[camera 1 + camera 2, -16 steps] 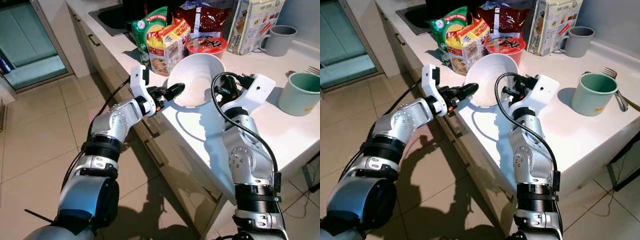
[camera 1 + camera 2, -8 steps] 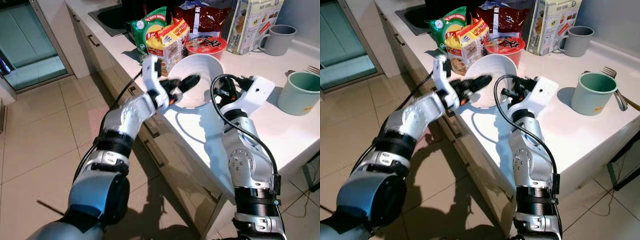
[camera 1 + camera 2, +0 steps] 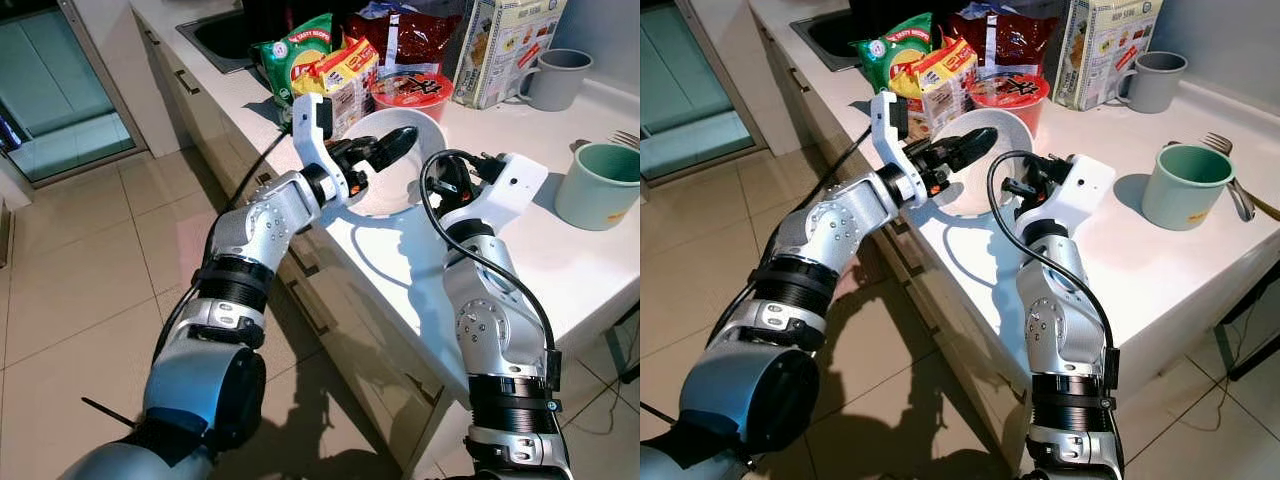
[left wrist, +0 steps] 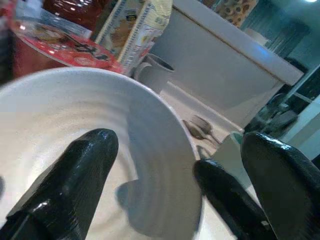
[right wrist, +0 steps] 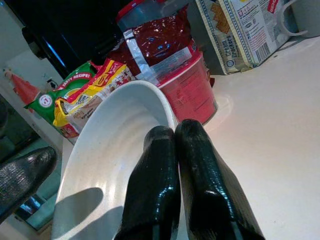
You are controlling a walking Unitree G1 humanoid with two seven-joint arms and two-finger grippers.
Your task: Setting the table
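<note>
the left gripper [image 3: 385,150] is raised over the near rim of a white bowl [image 3: 400,130], its two black fingers [image 4: 75,175] spread wide apart, neither inside the bowl, closed on nothing. the right gripper [image 5: 172,150] sits at the bowl's right side, its fingers pressed together; the rim seems to lie between their tips, though whether it is truly pinched cannot be told. the bowl stands tilted, its mouth turned toward the robot, on the white counter [image 3: 520,250] close to the front edge.

just behind the bowl is a red instant noodle cup [image 3: 412,90], almost touching it. to the left of the cup lean a yellow noodle packet [image 3: 335,80] and a green snack bag [image 3: 295,50]. a dark red bag [image 3: 405,35] and a cracker box [image 3: 510,45] stand further back, with a grey mug [image 3: 555,78] beside the box. a green cup [image 3: 598,185] sits well to the right of the bowl, a fork [image 3: 1225,160] behind it.

bare counter lies between the bowl and the green cup and along the near edge. a sink [image 3: 215,35] is set into the counter at the far left. below the counter's edge are drawer fronts with handles, and pale floor tiles [image 3: 80,260] stretch open on the left.
</note>
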